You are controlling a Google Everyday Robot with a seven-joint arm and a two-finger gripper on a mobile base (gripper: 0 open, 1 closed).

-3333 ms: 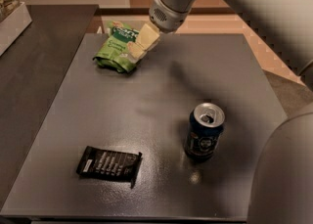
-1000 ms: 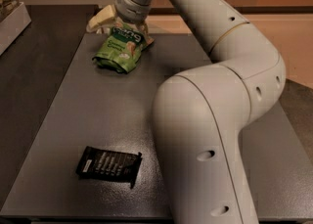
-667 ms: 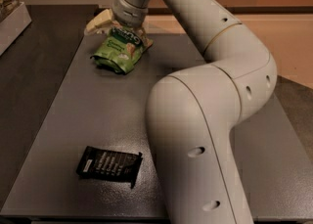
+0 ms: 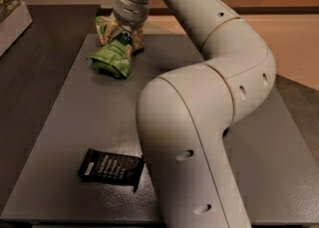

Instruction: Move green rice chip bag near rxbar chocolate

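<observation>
The green rice chip bag [image 4: 113,57] lies crumpled at the far left of the dark grey table [image 4: 70,117]. My gripper [image 4: 121,34] reaches down onto the bag's upper end, its cream fingers [image 4: 104,29] on either side of it and pinching it. The bag's lower end still touches the table. The rxbar chocolate [image 4: 110,166], a flat black wrapper with white text, lies near the front left edge, far from the bag.
My large white arm [image 4: 199,122] crosses the middle and right of the table and hides what is behind it. A white box-like object [image 4: 12,20] stands on the dark counter at the far left.
The gripper has dropped onto the bag's top and its fingers have closed in on it. The bag now looks pinched and narrower at the top. The bar has not moved.
</observation>
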